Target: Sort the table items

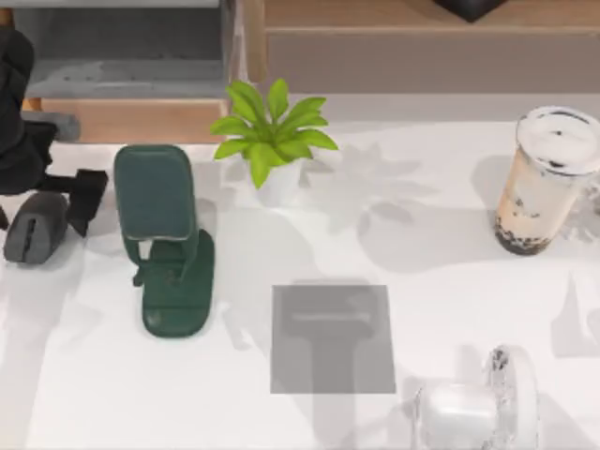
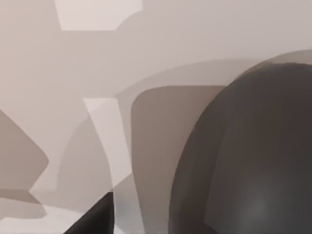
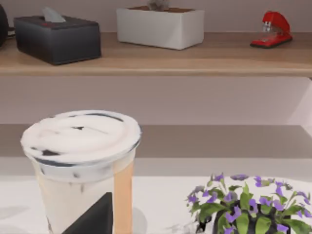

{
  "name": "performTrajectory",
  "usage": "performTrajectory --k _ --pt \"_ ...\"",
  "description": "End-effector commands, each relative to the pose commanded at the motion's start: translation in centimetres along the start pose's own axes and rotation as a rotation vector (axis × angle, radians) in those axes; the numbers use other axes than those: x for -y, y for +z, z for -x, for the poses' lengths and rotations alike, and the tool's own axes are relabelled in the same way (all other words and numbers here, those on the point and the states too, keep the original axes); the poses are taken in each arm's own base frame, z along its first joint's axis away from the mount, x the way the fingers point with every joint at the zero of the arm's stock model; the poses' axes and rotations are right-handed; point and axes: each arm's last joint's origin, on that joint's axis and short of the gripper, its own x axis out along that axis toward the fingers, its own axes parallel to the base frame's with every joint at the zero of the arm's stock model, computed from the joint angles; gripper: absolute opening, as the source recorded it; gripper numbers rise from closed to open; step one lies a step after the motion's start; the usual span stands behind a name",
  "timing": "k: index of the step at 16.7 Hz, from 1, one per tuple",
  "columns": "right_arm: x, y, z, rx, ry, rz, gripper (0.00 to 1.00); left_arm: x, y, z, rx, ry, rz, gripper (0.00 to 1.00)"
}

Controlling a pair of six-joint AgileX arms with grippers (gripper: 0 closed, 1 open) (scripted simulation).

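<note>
The dark grey mouse (image 1: 36, 228) lies at the table's (image 1: 431, 272) far left. My left gripper (image 1: 45, 208) hangs just over it, open, its dark fingers (image 1: 87, 195) spread to either side. The left wrist view has the mouse (image 2: 243, 161) very close, beside one fingertip (image 2: 92, 219). The cup of milk tea with black pearls (image 1: 544, 183) stands upright at the far right. My right arm (image 1: 469, 408) is out of the top view. In the right wrist view one fingertip (image 3: 92, 219) shows in front of the cup (image 3: 80, 165), the gripper open and holding nothing.
A dark green phone stand (image 1: 161, 234) rises right of the mouse. A green potted plant (image 1: 272, 141) sits at the back middle and a grey square pad (image 1: 333, 337) at the front middle. Shelves run along the back. A purple-flowered plant (image 3: 243, 209) stands beside the cup.
</note>
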Motion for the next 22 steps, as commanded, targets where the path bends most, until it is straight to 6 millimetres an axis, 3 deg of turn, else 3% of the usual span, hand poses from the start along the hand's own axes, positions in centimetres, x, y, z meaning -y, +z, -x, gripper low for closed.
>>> performTrajectory --k 3,16,22 --pt "0.00 0.00 0.00 0.000 0.000 0.000 1.00 0.00 0.00 -0.01 0.000 0.000 0.000 1.00" --pt "0.00 0.00 0.00 0.000 0.000 0.000 1.00 0.00 0.00 -0.01 0.000 0.000 0.000 0.02" --pt "0.00 0.00 0.00 0.000 0.000 0.000 1.00 0.00 0.00 -0.01 0.000 0.000 0.000 0.00"
